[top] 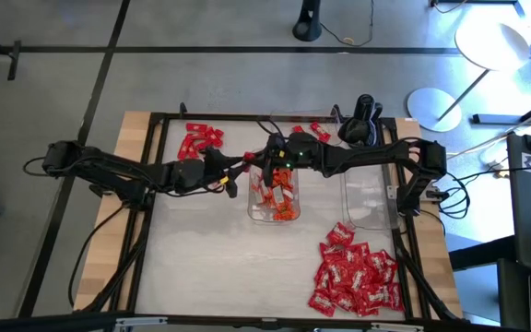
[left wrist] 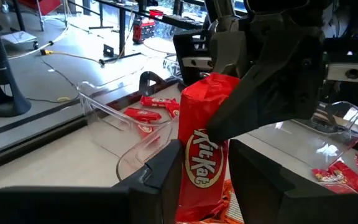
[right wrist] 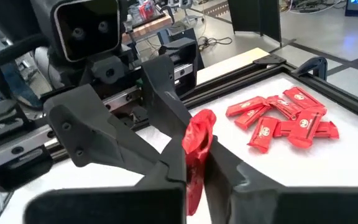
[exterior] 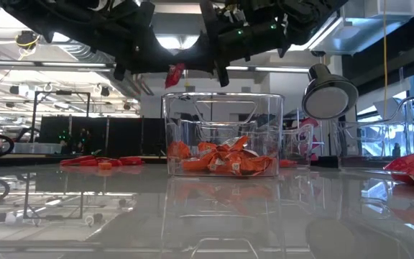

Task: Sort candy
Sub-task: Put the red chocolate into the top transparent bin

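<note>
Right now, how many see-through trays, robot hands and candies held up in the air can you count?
Clear trays: 3, the middle tray, the right tray and the back tray.
Robot hands: 2, the left hand and the right hand.
Red candy held up between both hands: 1.
Total: 6.

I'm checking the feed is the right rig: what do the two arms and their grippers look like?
Both arms are dark, near-black, with jointed links. The left arm carries black cable loops near its base; the right arm has cables trailing by its base and a green light near the wrist. The left gripper and right gripper each have two flat, angular, matte black fingers. No markings are readable.
</note>
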Controlling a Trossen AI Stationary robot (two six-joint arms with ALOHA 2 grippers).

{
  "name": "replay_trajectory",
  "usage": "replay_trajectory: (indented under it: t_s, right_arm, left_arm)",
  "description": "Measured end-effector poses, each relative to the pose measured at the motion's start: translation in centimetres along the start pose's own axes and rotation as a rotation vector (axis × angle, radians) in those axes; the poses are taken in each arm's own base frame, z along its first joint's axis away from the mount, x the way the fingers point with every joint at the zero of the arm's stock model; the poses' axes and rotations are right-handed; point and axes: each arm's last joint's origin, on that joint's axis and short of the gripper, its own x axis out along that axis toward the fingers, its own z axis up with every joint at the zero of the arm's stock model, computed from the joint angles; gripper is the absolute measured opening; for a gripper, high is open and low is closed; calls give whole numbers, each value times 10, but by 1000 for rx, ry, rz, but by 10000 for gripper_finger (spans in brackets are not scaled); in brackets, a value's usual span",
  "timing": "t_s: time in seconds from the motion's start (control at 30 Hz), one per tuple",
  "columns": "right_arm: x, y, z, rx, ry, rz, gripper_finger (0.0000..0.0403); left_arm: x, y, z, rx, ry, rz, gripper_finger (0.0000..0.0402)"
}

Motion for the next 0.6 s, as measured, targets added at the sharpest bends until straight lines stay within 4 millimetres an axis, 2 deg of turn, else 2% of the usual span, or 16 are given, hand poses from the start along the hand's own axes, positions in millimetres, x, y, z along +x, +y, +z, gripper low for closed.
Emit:
replay_trajectory:
  t_s: [0.13,0.27,0.43,0.6]
  right_arm:
    - [0,0,-1,-36,16,-4,13]
    - [-9,2,4,-92,47,-35,26]
    - [-37,5,22,-257,103,-201,21]
    - [-75,4,43,-444,153,-445,23]
  left_arm:
    - [-1,1,-1,7,19,1,133]
    - [-4,5,0,4,44,17,166]
    - [-13,11,2,14,84,37,195]
    - [-17,16,-7,6,184,80,198]
